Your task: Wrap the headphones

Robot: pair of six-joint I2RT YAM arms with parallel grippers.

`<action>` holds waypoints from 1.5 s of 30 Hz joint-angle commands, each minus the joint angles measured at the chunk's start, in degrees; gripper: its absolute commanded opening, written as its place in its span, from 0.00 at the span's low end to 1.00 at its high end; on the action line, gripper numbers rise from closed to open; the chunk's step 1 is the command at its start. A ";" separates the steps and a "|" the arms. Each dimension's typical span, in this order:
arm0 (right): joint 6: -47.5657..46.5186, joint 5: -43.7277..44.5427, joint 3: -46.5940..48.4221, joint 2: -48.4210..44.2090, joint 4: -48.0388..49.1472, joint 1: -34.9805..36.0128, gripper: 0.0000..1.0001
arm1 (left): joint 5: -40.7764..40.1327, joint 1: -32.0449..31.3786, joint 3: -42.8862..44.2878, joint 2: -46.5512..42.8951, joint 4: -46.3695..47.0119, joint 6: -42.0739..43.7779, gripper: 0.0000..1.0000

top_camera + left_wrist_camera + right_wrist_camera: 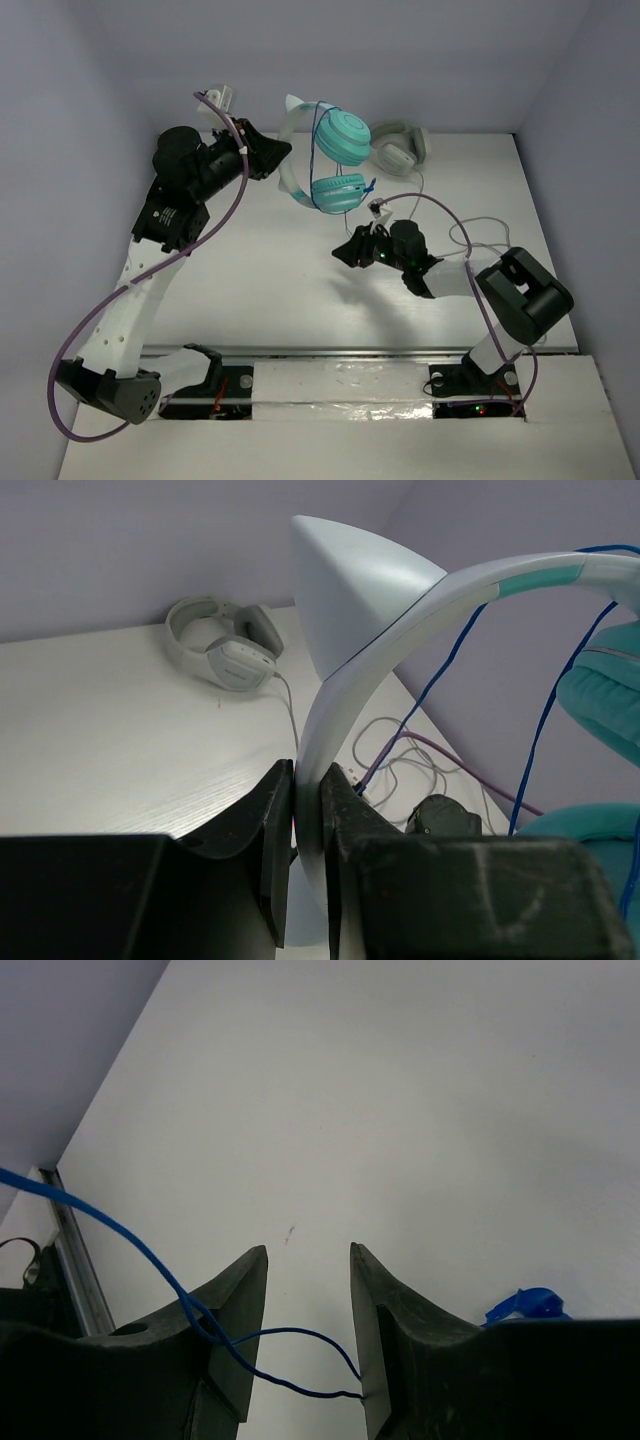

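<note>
- My left end effector (pixel 307 780) is clenched tight on the pale headband (pixel 400 630). It holds the teal headphones (pixel 340 140) up in the air, above the back of the counter (pixel 260 270).
- The blue cable (pixel 120 1230) goes around the headband and ear cups a few times, so I think the wrap is partly done.
- My right end effector (pixel 308 1250) is released. The loose end of the cable hangs slack between its fingers.
- Left to do: wind that last bit on.
- The grey-white headphones (pixel 400 148) lie behind, apart.
</note>
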 commanded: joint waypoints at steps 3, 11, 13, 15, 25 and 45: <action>2.49 -3.32 0.21 1.20 4.83 -0.33 0.45 | -2.60 0.28 2.22 -2.12 4.96 -2.49 0.00; 1.97 -2.63 0.39 2.17 1.06 2.04 0.53 | -1.91 0.28 0.03 -2.82 7.16 -4.33 0.00; 2.40 -2.27 -0.05 2.78 1.93 2.66 0.53 | -2.34 0.28 -0.33 -2.91 7.24 -4.25 0.00; 2.84 -2.36 0.04 3.31 2.28 2.66 0.54 | -2.70 0.28 -0.24 -2.83 7.24 -3.98 0.00; 3.02 -0.86 -0.40 3.66 2.11 2.66 0.55 | -2.08 0.28 1.08 -2.38 8.65 -5.03 0.00; 3.72 6.07 -1.37 -0.19 -4.39 8.36 0.15 | -7.44 0.80 -0.15 -0.89 9.88 -4.86 0.00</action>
